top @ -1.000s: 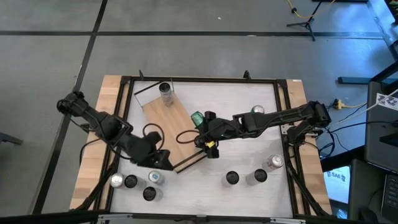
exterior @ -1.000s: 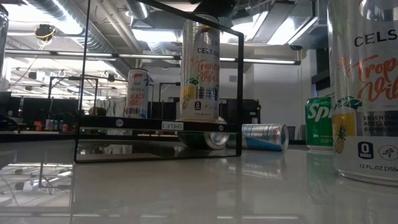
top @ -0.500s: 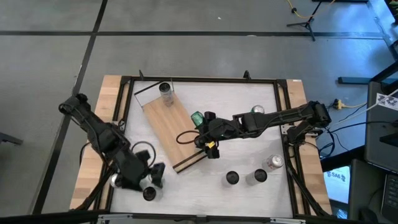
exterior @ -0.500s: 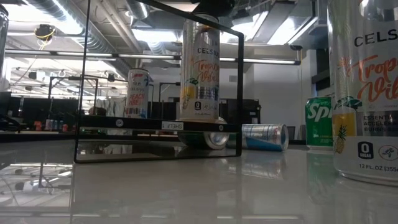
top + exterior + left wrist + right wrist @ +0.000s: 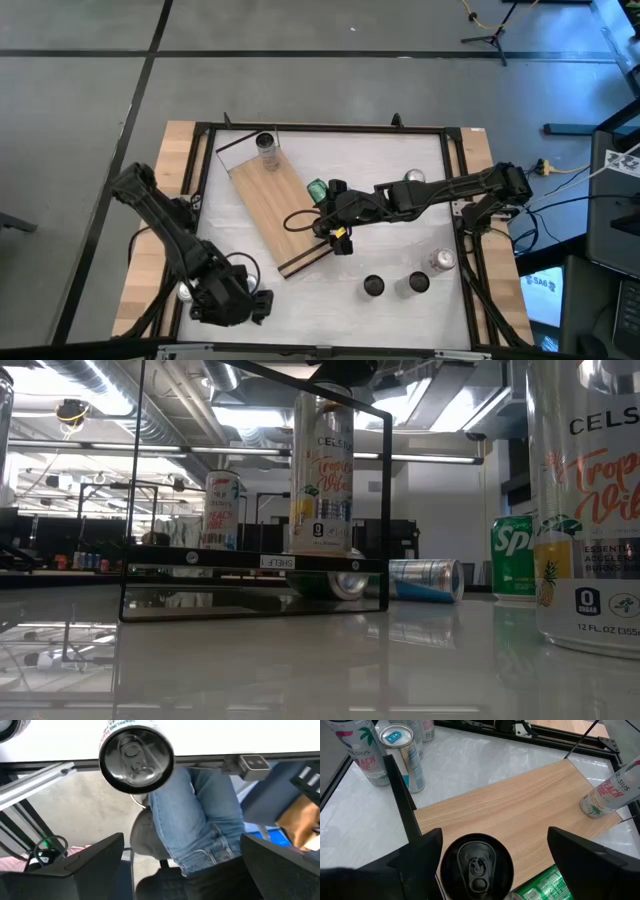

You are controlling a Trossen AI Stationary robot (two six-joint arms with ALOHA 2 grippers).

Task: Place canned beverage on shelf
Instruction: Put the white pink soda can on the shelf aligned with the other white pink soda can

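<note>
- High view: the long rectangular light-wood shelf with dark edges point(image 5: 268, 205) lies slantwise on the white table point(image 5: 400, 240), left of its middle.
- Two cans stand on the shelf. A slim white Celsius can with pink lettering point(image 5: 266, 148) is at its far end. A tall white Celsius can with a black top point(image 5: 477, 865) is nearer its other end.
- In the low view the black-topped can reads "CELSIUS" and "Tropical Vibe", and a small tag on the shelf's dark front edge shows "SHELF 1" in mirror writing.
- The right gripper point(image 5: 495, 835) hangs over the black-topped can, its dark fingers point(image 5: 420, 855) spread wide to either side of it, gripping nothing.
- A green Sprite can point(image 5: 318, 190) sits just beside that gripper at the shelf's long edge; I cannot tell whether it rests on the board.
- The left gripper point(image 5: 181, 837) is at the table's near left corner, fingers wide apart and empty, with a black-topped can point(image 5: 136, 760) ahead of it.
- Past the table edge a seated person in blue jeans point(image 5: 195, 820) shows.
- A silver-and-blue can point(image 5: 425, 578) lies on its side on the table.
- Closest to the low camera stands a large Celsius can point(image 5: 590, 500) marked "0 SUGAR" and "12 FL.OZ".
</note>
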